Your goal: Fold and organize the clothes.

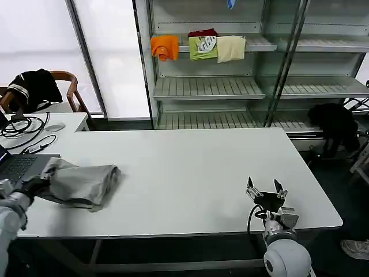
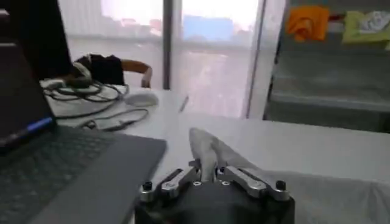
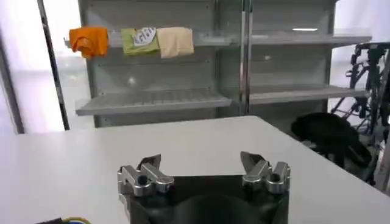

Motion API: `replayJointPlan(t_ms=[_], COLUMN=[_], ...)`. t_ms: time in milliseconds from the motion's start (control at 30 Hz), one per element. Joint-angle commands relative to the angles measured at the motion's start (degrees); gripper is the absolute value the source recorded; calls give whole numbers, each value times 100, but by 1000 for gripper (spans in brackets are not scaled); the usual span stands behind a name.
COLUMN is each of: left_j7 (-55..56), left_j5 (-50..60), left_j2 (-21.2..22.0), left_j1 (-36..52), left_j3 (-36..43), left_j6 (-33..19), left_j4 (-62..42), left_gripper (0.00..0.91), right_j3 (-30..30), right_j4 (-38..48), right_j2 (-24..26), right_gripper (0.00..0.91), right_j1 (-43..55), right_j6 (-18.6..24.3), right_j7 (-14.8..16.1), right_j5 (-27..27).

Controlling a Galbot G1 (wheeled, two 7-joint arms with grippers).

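Note:
The clothes, a light grey T-shirt [image 1: 83, 183], lie bunched and partly folded at the left end of the white table [image 1: 190, 173]. My left gripper [image 1: 36, 186] is at the shirt's left edge, shut on a fold of the cloth. In the left wrist view the grey fabric [image 2: 210, 152] rises in a peak from between the closed fingers of the left gripper [image 2: 207, 172]. My right gripper [image 1: 266, 192] hovers open over the table's front right part, nothing between its fingers. The right gripper [image 3: 201, 164] faces bare table top in its wrist view.
A laptop [image 1: 20, 166] sits at the table's left edge beside the shirt, with cables [image 1: 23, 128] and a mouse [image 1: 55, 127] on a side table behind. Shelves [image 1: 207, 86] beyond hold orange [image 1: 165, 46], green [image 1: 203, 46] and cream [image 1: 230, 48] folded garments. A chair [image 1: 40, 89] carries a black garment.

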State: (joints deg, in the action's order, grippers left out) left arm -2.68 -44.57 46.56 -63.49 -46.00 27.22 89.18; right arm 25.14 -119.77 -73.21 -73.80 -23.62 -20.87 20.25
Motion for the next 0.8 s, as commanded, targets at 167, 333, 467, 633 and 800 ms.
replayJointPlan(t_ms=[167,333,467,633,800], left_j7=[-206,305,943,1595,1889], left_j5=[-33,-97,-91,12,449], left_j2=[-700,-60,368,639,1094], left_j1=[82,-128,-22,710,1294], left_j3=[-484,-16,923,2477,4195], left_j6=[-25,243,527,606,603], left_j4=[-363,1301,2395,3119,2970], left_gripper=[10,10,10,10,10], right_j3=[12,57,100,242,349], right_j4=[9,72,51,42,49], right_j2=[5,0,2,-84,-147], right_gripper=[907,907,907,907,907], right_j1=[-20,15,-103,-266,-364], right_j6=[26,46,94,90,0], right_j7=[-3,-15,-20,-12,-15], right_j5=[39,66,36,-92,-192])
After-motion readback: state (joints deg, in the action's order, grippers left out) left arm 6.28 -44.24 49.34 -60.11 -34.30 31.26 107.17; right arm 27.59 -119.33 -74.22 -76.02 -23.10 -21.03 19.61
